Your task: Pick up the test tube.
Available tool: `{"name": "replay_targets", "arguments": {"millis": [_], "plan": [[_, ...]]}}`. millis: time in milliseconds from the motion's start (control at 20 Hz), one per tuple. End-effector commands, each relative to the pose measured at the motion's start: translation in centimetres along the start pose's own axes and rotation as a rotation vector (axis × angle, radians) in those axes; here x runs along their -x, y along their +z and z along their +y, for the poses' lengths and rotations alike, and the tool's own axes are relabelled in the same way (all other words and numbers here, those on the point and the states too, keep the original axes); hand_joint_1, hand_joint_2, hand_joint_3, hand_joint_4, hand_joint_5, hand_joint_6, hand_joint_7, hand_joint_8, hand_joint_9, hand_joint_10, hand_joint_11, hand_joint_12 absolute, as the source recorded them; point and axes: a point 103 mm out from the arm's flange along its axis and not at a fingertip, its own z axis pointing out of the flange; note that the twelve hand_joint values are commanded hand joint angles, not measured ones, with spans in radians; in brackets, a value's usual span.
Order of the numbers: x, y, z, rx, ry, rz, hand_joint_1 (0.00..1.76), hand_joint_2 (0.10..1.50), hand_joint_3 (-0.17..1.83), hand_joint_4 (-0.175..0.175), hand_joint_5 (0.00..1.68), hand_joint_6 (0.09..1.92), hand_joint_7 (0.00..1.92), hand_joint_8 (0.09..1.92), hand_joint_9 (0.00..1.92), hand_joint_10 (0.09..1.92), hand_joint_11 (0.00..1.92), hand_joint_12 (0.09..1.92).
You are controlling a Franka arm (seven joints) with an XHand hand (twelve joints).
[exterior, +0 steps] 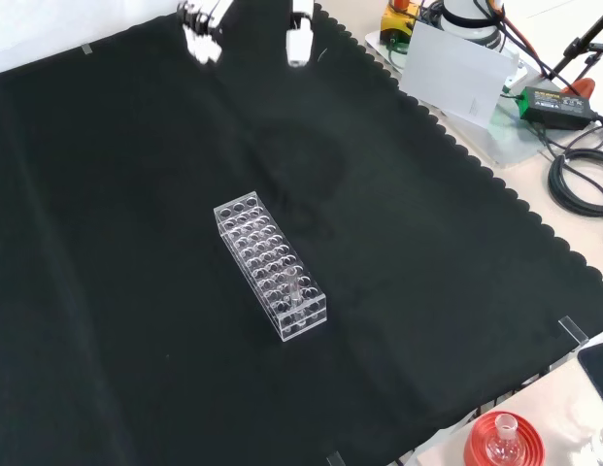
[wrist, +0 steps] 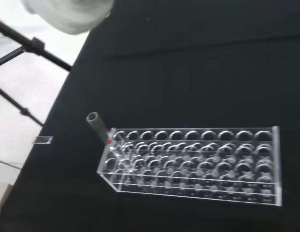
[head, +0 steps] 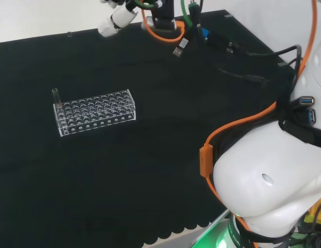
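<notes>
A clear test tube [head: 56, 97] stands in the left end hole of a clear plastic rack [head: 95, 111] on the black cloth, left of centre in the head view. In the front view the rack [exterior: 270, 264] lies mid-cloth, with the tube [exterior: 293, 289] near its nearer end. From the wrist, the tube [wrist: 99, 126] leans out of a corner hole of the rack [wrist: 198, 164], a red mark on its side. The hand [head: 113, 20] hovers high at the cloth's far edge, well away from the rack. Its fingers [exterior: 199, 29] are spread, straight and hold nothing.
The arm's white links [head: 269, 175] stand at the right of the head view, with cables and plugs [head: 176, 31] beside the hand. In the front view a red ribbed stand with a flask [exterior: 503, 439] sits off the cloth's near edge. A power brick and cables [exterior: 549, 102] lie at right.
</notes>
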Motion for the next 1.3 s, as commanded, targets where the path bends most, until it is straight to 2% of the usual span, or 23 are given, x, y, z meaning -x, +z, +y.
{"name": "replay_targets", "arguments": {"millis": [50, 750, 1050, 1300], "plan": [[-2.6, 2.3, 3.2, -0.037, -0.066, 0.042, 0.88, 0.75, 0.29, 0.001, 0.34, 0.11, 0.21, 0.77, 0.1, 0.93, 0.0, 1.35], [-6.5, 8.8, 8.7, -0.176, -0.129, 0.033, 0.89, 0.74, 0.32, 0.0, 0.37, 0.12, 0.23, 0.77, 0.12, 0.93, 0.0, 1.37], [-7.1, 11.3, 10.2, -0.212, -0.141, 0.054, 0.89, 0.72, 0.35, 0.012, 0.39, 0.13, 0.21, 0.77, 0.11, 0.93, 0.0, 1.34], [-7.4, 14.0, 11.0, -0.247, -0.154, 0.087, 0.92, 0.7, 0.41, 0.027, 0.48, 0.26, 0.31, 0.75, 0.16, 0.92, 0.0, 1.35]]}}
